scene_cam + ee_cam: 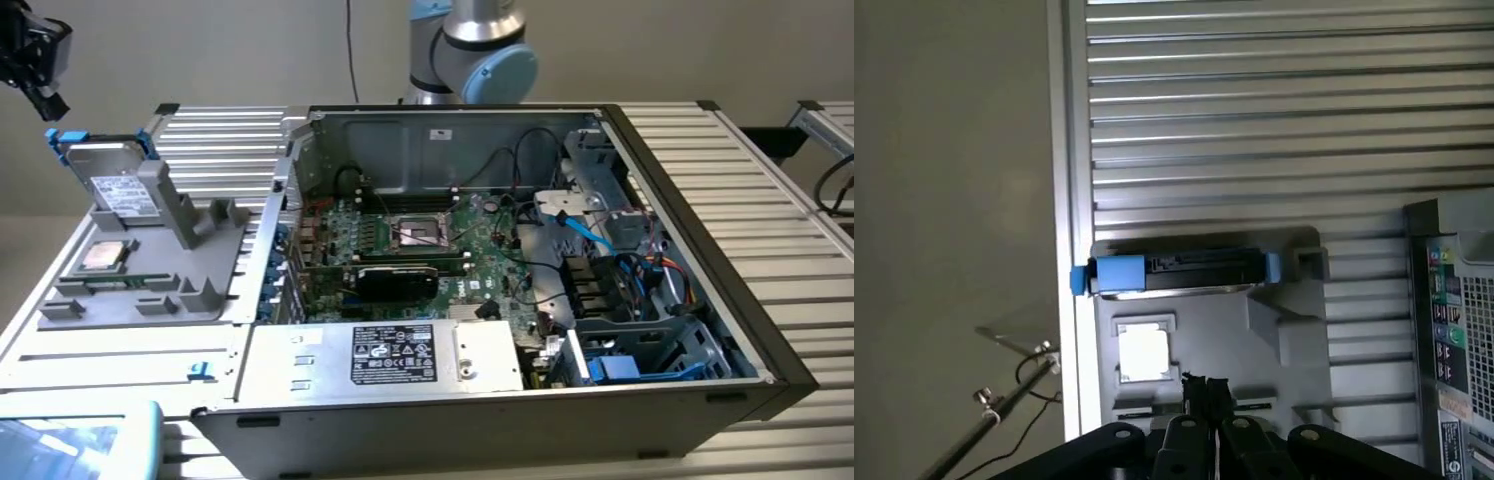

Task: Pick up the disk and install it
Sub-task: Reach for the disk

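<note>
Clenched on nothing, tool (1204,384) above the grey fixture (134,300), apart from the disk (118,190). Propped on edge in the fixture's slot, at ten o'clock from the open computer case (400,140) in the exterior view. Likely hefty, stiff, shock-sensitive; best gripped across the blue carrier frame (1119,273), sparing the label.

Disk (118,186) (1179,272) blue-framed, leaning upright in grey holder.

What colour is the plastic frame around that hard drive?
The frame is blue; the wrist view shows it best.
</note>
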Controlling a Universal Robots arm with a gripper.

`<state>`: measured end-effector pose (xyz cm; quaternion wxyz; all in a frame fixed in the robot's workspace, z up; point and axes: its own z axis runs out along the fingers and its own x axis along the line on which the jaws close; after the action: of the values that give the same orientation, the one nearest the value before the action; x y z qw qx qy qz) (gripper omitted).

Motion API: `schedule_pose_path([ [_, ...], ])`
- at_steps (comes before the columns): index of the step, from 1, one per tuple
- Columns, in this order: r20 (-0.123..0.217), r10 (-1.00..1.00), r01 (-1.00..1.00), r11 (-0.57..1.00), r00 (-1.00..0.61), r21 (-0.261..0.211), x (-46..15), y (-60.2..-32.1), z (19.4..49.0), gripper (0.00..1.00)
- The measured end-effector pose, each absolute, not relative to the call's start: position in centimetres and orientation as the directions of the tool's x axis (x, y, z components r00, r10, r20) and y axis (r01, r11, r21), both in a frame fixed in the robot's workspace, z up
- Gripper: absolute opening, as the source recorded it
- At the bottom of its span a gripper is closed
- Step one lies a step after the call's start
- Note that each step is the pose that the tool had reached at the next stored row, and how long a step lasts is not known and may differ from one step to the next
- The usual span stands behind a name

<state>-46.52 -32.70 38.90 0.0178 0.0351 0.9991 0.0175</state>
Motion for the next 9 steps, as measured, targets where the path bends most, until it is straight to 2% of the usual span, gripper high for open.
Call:
schedule_pose_path([
  [9,-0.034,0.069,0.068,0.997,-0.997,0.036,-47.6,-29.9,38.9,0.11],
])
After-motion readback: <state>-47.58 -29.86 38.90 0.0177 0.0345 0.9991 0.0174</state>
